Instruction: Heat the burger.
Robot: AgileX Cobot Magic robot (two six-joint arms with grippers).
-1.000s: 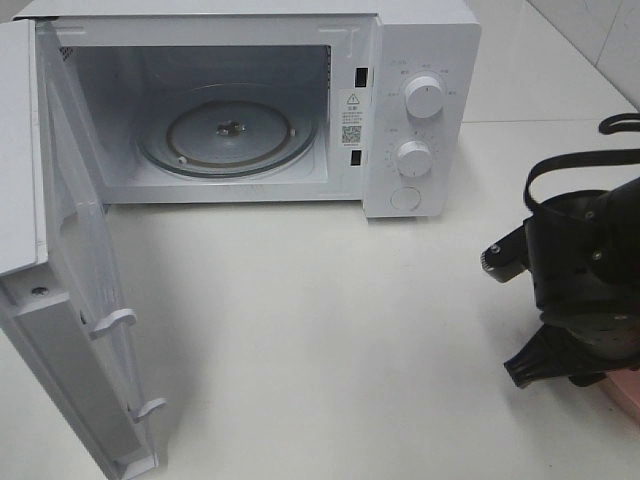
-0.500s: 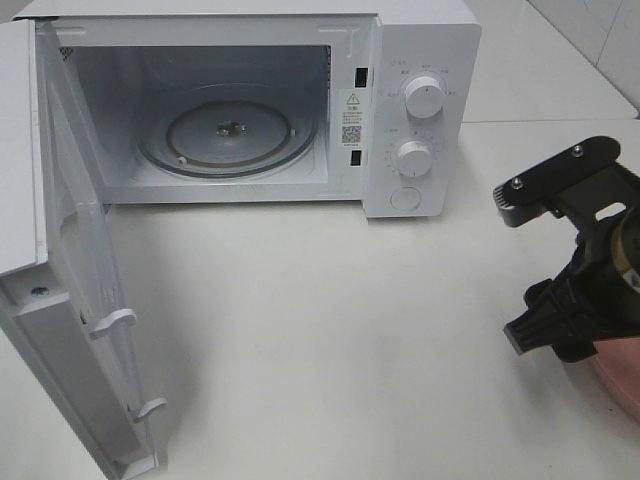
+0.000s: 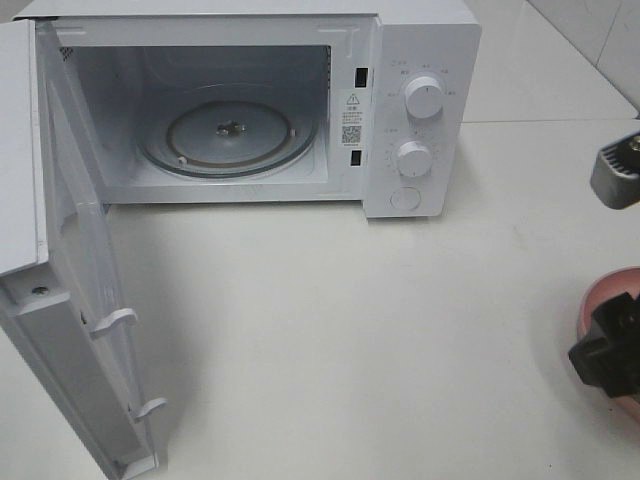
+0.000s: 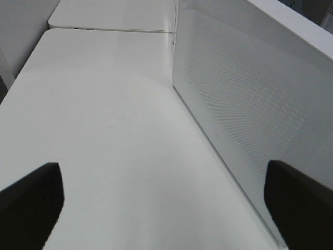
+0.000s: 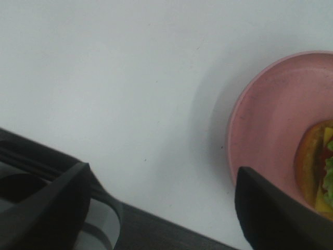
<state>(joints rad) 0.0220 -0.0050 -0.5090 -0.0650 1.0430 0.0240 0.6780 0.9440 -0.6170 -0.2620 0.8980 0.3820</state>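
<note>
Sitting on a round pink plate (image 5: 260, 135), the tall burger w/ golden bun, green lettuce & yellow cheese (image 5: 316, 169) is just beside one finger of the right pincer (image 5: 161, 208), not touched. Right pincer fingers spread apart, over white surface (image 5: 130, 78). Left pincer (image 4: 166, 200) also apart, white microwave door (image 4: 250, 104) alongside it.

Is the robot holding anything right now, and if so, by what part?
Nothing is held. The right gripper is open above the table beside the pink plate with the burger; the left gripper is open too.
</note>
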